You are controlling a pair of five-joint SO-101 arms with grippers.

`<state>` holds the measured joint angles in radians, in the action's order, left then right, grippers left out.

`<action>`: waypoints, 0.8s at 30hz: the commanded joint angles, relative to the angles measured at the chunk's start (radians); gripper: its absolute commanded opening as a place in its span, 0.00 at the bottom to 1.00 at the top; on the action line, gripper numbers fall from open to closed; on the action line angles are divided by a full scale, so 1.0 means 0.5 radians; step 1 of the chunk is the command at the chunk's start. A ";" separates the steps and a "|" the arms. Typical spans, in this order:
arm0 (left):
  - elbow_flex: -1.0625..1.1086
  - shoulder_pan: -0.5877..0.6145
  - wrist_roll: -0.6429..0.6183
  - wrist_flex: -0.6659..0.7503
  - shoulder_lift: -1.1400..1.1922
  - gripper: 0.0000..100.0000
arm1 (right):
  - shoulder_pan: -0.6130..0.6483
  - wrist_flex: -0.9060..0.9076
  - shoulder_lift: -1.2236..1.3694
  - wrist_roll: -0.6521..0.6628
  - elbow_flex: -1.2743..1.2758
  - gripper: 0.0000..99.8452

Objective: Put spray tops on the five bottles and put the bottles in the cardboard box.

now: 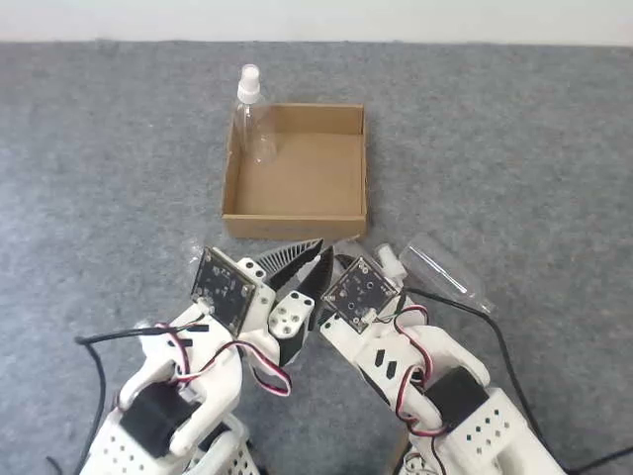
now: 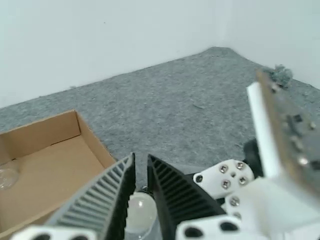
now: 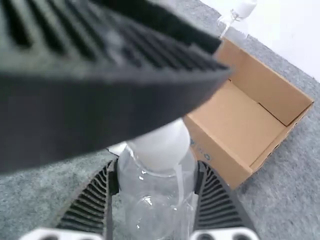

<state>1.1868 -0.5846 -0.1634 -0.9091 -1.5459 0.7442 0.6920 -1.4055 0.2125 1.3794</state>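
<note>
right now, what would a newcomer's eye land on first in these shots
The two tools meet just in front of the cardboard box: the right tool grips a clear bottle, while the left tool pinches its white spray top. One finished bottle stands in the box's far left corner.

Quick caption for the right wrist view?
Right gripper holds a clear bottle, left gripper at its white spray top, cardboard box just beyond.

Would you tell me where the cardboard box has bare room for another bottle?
The cardboard box is bare along its near and right walls; only its far-left corner holds a capped bottle. Crowded in front, where left pincer and right pincer meet.
</note>
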 commanded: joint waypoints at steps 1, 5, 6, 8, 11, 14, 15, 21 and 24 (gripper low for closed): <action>-0.014 -0.012 0.018 0.068 -0.015 0.04 | -0.005 -0.038 0.005 0.018 -0.018 0.01; -0.002 -0.012 0.021 0.160 -0.015 0.04 | -0.014 -0.038 0.005 0.018 -0.021 0.01; -0.002 -0.012 0.021 0.160 -0.015 0.04 | -0.014 -0.038 0.005 0.018 -0.021 0.01; -0.002 -0.009 0.021 0.160 -0.015 0.04 | -0.014 -0.038 0.005 0.018 -0.021 0.01; -0.002 -0.009 0.021 0.160 -0.015 0.04 | -0.014 -0.035 0.005 0.018 -0.021 0.01; -0.002 -0.009 0.021 0.153 -0.015 0.04 | -0.014 -0.020 0.005 0.018 -0.021 0.01; -0.002 -0.009 0.021 0.150 -0.015 0.04 | -0.011 0.005 0.005 0.018 -0.028 0.01; 0.029 -0.012 0.021 0.147 -0.012 0.04 | -0.008 0.032 0.005 0.018 -0.034 0.01; 0.026 -0.012 0.021 0.144 -0.015 0.04 | -0.005 0.032 0.005 0.061 -0.034 0.01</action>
<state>1.2098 -0.5846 -0.1634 -0.8615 -1.5382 0.7472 0.7043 -1.4055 0.2125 1.3779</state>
